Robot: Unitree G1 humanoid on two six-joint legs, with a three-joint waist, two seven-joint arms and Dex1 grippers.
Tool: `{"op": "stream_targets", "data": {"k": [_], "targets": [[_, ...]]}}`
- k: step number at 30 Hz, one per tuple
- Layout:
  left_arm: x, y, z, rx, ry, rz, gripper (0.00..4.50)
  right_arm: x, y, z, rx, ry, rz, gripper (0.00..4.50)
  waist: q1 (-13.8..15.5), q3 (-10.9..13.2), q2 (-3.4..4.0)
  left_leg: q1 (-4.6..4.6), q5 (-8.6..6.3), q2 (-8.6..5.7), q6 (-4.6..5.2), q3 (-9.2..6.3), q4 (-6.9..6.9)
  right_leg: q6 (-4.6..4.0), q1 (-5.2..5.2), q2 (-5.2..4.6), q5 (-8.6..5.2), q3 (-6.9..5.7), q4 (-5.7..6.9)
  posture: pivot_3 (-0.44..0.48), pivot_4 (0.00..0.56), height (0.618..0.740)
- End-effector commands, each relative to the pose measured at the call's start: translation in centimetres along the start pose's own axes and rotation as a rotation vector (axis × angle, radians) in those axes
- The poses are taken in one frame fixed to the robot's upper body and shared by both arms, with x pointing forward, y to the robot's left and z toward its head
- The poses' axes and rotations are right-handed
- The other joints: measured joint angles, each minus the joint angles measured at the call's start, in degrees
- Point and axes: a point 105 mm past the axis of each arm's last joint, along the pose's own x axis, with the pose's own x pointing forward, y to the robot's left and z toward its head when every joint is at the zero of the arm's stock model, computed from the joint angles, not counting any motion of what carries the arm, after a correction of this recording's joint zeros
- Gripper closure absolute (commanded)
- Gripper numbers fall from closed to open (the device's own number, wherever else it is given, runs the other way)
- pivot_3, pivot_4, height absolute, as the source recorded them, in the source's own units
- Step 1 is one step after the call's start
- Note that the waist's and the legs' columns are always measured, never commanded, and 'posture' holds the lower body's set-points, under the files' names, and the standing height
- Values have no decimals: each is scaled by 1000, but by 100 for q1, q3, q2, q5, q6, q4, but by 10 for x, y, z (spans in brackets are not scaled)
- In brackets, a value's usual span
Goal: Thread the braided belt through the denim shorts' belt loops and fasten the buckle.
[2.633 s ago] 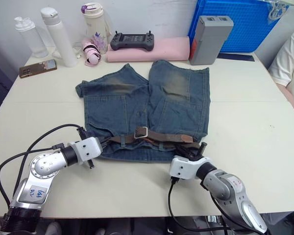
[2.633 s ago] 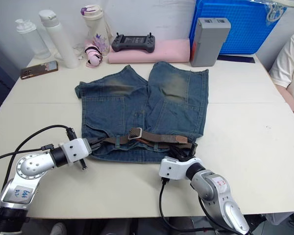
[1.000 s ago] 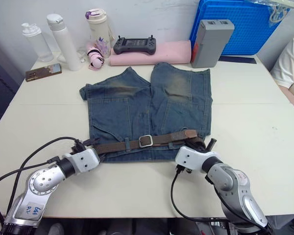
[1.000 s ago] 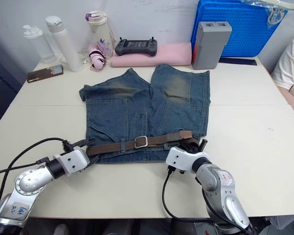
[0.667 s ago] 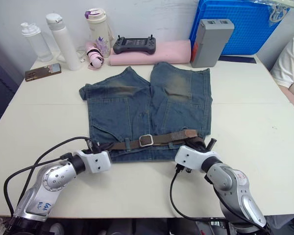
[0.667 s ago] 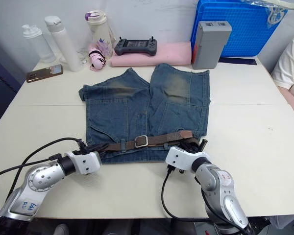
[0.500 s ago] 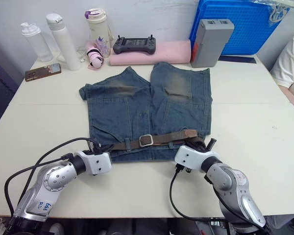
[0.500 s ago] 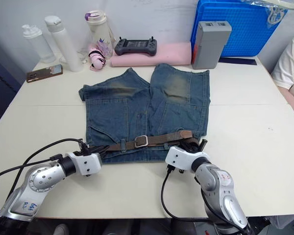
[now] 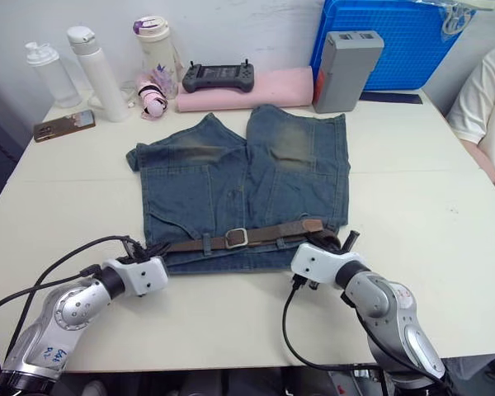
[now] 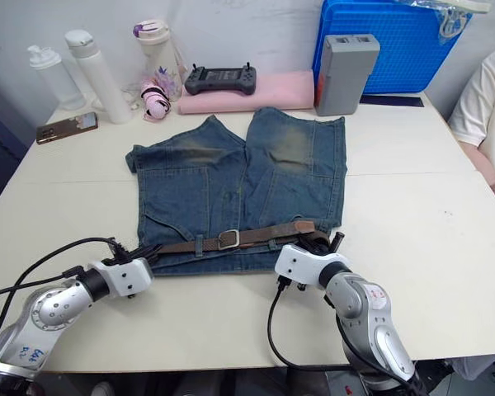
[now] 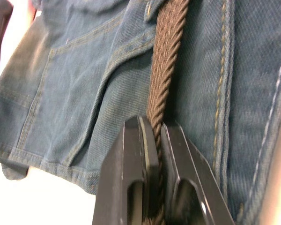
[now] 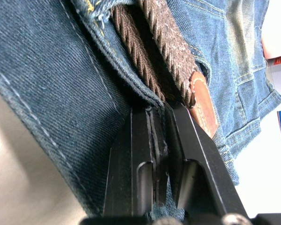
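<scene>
- You have one braided belt (image 9: 256, 236) lying across the waistband of one pair of denim shorts (image 9: 239, 177), which lie flat in the middle of the bench (image 9: 429, 206), waistband toward you.
- The belt looks limp and light; expect it to sag and twist, so grip it on the flat weave, not by its leather tip (image 12: 202, 101).
- The left gripper (image 11: 157, 154) has its jaws pinched on the belt at the shorts' left edge.
- The right gripper (image 12: 161, 136) has its jaws nearly closed on the waistband's denim edge, just beside the tip.
- The denim is soft and will bunch if you drag it.
- One silver buckle (image 9: 236, 238) sits mid-waistband and seems fastened.
- I count perhaps three belt loops (image 9: 206, 242), though they are hard to make out.
</scene>
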Motion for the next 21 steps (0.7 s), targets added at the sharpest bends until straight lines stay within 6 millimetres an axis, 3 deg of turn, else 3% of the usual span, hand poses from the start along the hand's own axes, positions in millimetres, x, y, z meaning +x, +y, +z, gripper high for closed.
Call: {"op": "stream_targets", "data": {"k": [1, 8, 16, 21], "targets": [[-40, -9, -83, -92, 338, -2, 4486, -11, -23, -33, -4, 145, -94, 4500, -20, -2, 8, 3, 1, 2, -2, 0, -2, -4, 0, 0, -3, 0, 3, 0, 150, 714], [-36, -14, -79, -131, 311, 3, 4486, -14, -20, -25, 8, 105, -79, 4500, -27, -8, 22, 8, 0, 9, -6, 2, -5, -9, -2, 4, -7, -1, 9, 0, 150, 714], [-44, -16, -92, -163, 355, 12, 4486, -15, -16, -36, -7, 158, -76, 4500, -25, -8, 22, 9, 0, 9, -7, 2, -5, -10, -2, 4, -7, 0, 9, 0, 150, 714], [-35, -18, -78, -157, 274, -5, 4486, -13, -6, -26, 7, 111, -27, 4500, -29, -17, 36, 10, 0, 9, -7, 2, -7, -10, -2, 4, -7, 0, 9, 0, 150, 714]]}}
